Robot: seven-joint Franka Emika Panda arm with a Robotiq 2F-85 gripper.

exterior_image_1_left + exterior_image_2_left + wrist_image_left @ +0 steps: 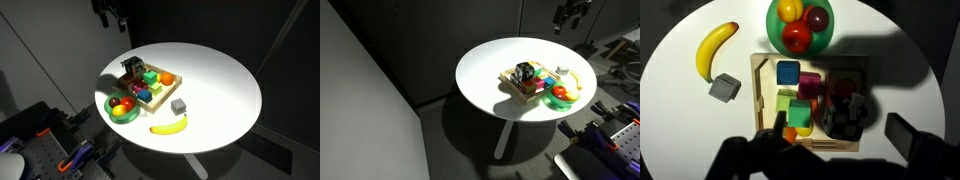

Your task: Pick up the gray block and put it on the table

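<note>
A: What filled most of the scene?

B: The round white worktop, with the arm's tool held high above its far edge. Its fingers were spread wide apart, and nothing showed between them.

A: And the containers?

B: A wooden tray sat near the middle, packed with coloured blocks, blue, pink, green and orange among them, plus a dark object at its right end. Just beyond it in the wrist view stood a green bowl holding red and yellow fruit. A banana lay loose to the left.

A: Where was the gray block?

B: The gray block rested directly on the worktop, just left of the tray and beside the banana's lower end, touching neither as far as I could see.

A: How would it handle?

B: I judged it light, rigid and not fragile. Its flat opposite sides looked the best place to pinch, from straight above.
</note>
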